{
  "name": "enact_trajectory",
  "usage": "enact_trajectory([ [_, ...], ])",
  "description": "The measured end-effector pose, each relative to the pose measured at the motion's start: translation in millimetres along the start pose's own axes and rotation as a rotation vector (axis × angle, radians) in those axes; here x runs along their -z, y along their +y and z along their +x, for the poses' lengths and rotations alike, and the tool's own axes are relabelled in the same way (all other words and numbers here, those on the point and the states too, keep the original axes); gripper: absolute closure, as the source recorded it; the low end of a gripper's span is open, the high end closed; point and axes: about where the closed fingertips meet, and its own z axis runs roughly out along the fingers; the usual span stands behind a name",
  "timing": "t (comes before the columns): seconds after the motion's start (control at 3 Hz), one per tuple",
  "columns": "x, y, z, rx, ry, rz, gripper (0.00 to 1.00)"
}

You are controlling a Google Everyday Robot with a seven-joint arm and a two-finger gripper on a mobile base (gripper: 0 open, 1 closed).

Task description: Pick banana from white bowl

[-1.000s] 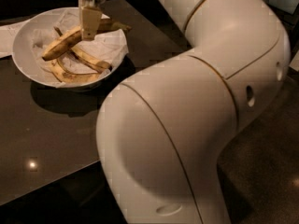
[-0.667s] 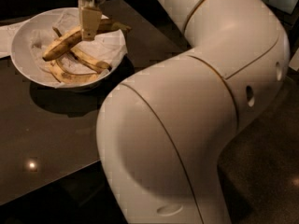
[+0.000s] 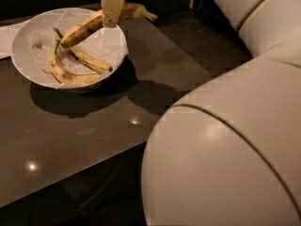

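The white bowl [image 3: 19, 37] sits at the far left of the dark table, lined with crumpled white paper. The large banana [image 3: 82, 29] hangs slanted above its right side, dark tip down over the bowl, stem end sticking out past the rim at the right. My gripper [image 3: 112, 12] comes down from the top edge and is shut on the banana's middle; one pale finger [image 3: 112, 4] shows in front of it. Two thinner, browner bananas [image 3: 70, 75] lie curved in the bowl below it.
The dark glossy table [image 3: 94, 126] runs to a front edge at the lower left. My white arm [image 3: 225, 149] fills the right and lower right. A white sheet [image 3: 4, 36] lies left of the bowl. Dark floor shows behind at the right.
The large banana now slants with its stem end out over the bowl's right rim, the gripper closed around its middle. The arm bulk sits farther right in view.
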Motion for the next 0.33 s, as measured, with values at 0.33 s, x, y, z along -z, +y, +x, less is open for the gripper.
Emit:
enact_trajectory([
  [0.33,0.0,0.0,0.0,0.000,0.000,0.000,1.00],
])
